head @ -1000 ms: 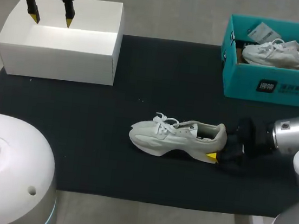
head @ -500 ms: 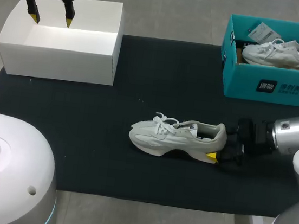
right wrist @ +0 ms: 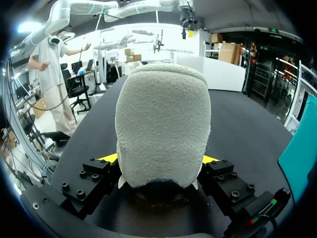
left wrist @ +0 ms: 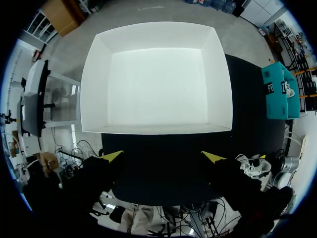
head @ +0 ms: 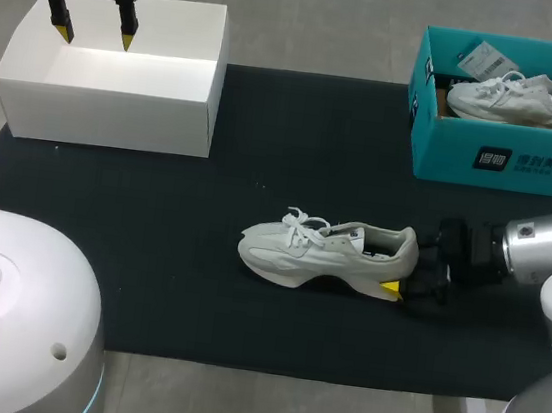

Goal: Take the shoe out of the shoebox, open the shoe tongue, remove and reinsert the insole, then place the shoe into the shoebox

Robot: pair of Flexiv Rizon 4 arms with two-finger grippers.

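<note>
A white sneaker lies on its sole on the black mat, toe pointing left. My right gripper is at its heel. In the right wrist view the fuzzy heel fills the gap, and both yellow fingertips press its sides, so the gripper is shut on the shoe. The white shoebox stands empty at the far left. My left gripper hangs open above it, holding nothing. The left wrist view looks down into the box past that gripper.
A teal shoebox at the far right holds another white sneaker and a paper tag. The black mat covers most of the table between the two boxes.
My right wrist has stayed still behind the heel. The sneaker and the left arm have stayed where they were.
</note>
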